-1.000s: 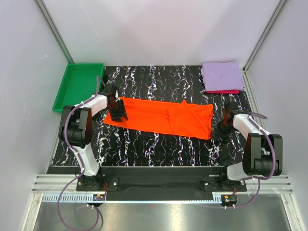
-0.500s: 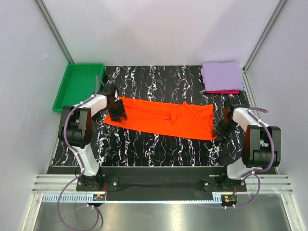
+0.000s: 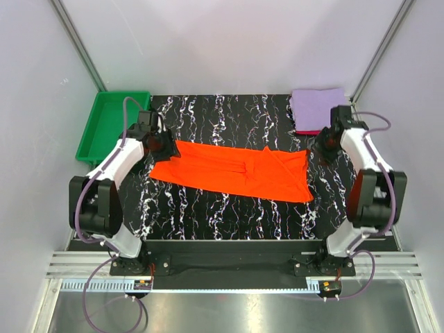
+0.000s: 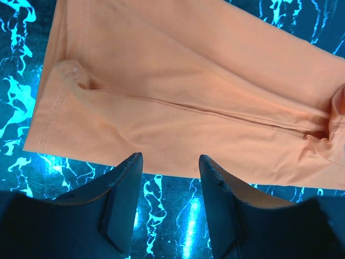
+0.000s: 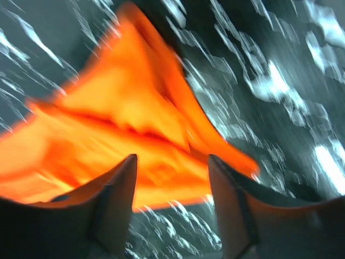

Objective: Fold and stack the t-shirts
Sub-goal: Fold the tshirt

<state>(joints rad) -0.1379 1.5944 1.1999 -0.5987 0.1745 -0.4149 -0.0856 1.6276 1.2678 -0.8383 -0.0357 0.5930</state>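
Note:
The orange-red t-shirt (image 3: 232,170) lies across the middle of the table, folded into a long band. In the left wrist view its left end (image 4: 178,102) is flat, with a hem and a lengthwise fold. My left gripper (image 3: 163,144) (image 4: 170,162) hangs open just off that end, with nothing between its fingers. My right gripper (image 3: 322,147) (image 5: 171,162) is open above the shirt's right end (image 5: 124,129), holding nothing; that view is blurred. The lavender t-shirt (image 3: 316,105) lies folded at the back right on the crimson-pink one (image 3: 309,130), of which only an edge shows.
A green tray (image 3: 114,121) stands at the back left, beside the marbled black table (image 3: 229,208). White walls and metal posts close in the sides and back. Both arm bases sit at the near edge.
The right gripper has opened and let go of the shirt's right end. Both arms have drawn back toward the rear, left to the back left, right toward the stack. The shirt lies flatter.

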